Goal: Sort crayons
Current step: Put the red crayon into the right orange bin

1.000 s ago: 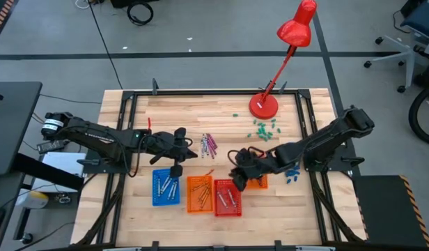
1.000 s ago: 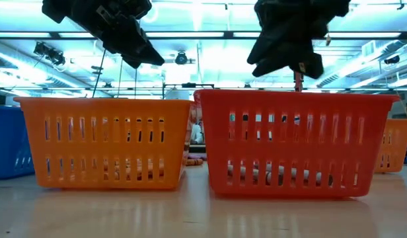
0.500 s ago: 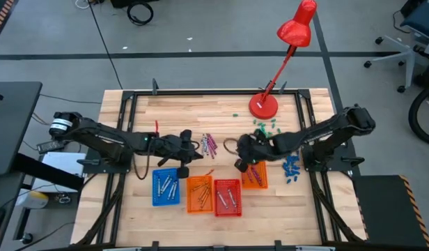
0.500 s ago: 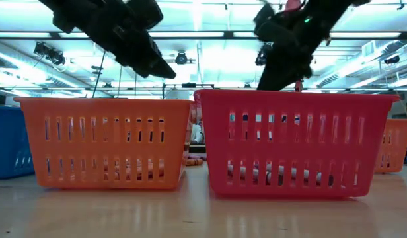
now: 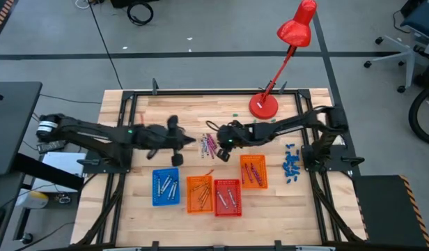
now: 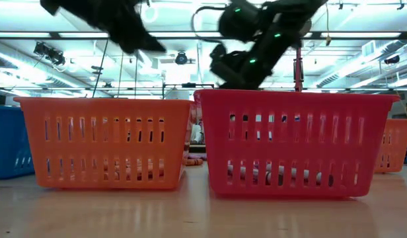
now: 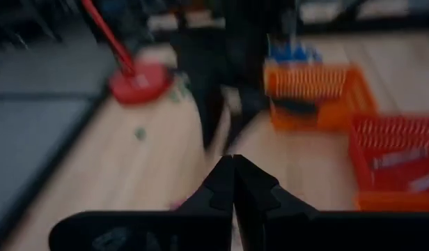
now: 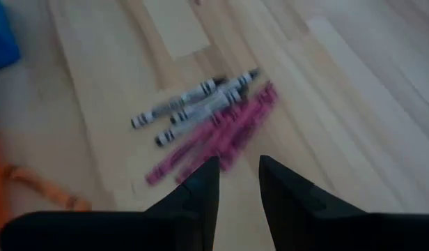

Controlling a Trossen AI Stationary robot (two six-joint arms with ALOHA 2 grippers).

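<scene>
Right gripper, fingers parted and holding nothing, hangs just beside the loose crayons.
Left gripper, pressed shut, sits on the other side of that pile, which lies on the table near the red lamp. Motion blurs both arms in the low view, where the red basket and orange basket hide the pile and show their contents only through slots.

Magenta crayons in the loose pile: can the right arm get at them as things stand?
Probably yes. The right gripper hangs open right over the magenta crayons, with nothing between them. The left gripper is shut, on the pile's other side, close enough to get in the way.
</scene>
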